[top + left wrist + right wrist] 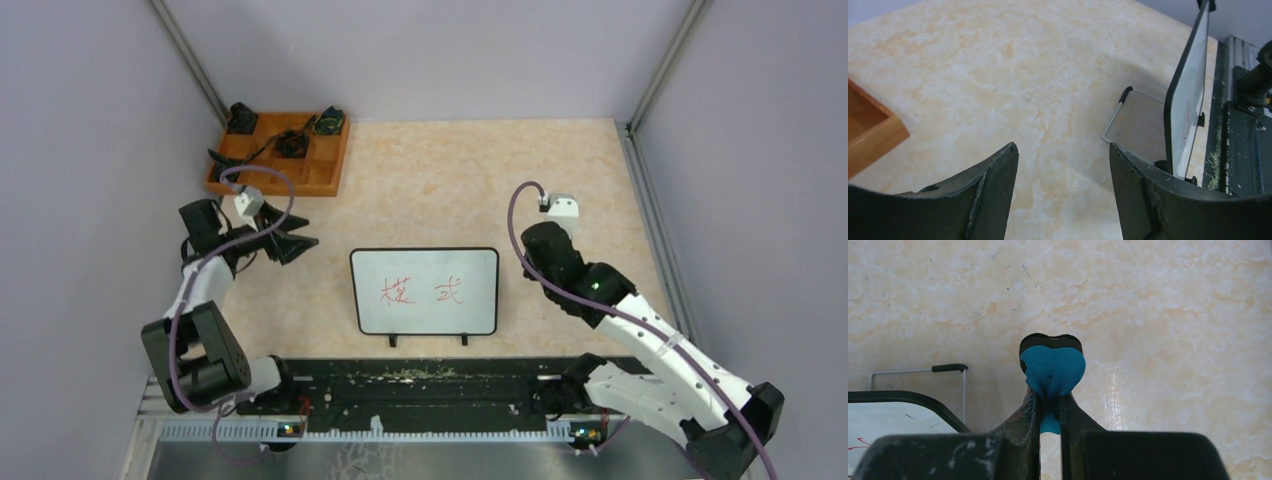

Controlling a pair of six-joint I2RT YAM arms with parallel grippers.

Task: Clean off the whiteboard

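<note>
Hovering left gripper (303, 233): we see it spread wide, holding nothing, left of the board and apart from it.
Whiteboard (425, 290): upright mid-table (560, 160), with red writing; the left wrist view shows it edge-on.
Right gripper (1050, 402): clenched on a blue pad (1053, 367), which only its wrist view shows.

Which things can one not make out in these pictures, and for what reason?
Top view: right gripper and its blue pad hidden under the wrist; black items in orange tray too small to name.
Left wrist view: whiteboard edge-on, writing unreadable.
Right wrist view: whiteboard cut by the corner and a finger.
</note>
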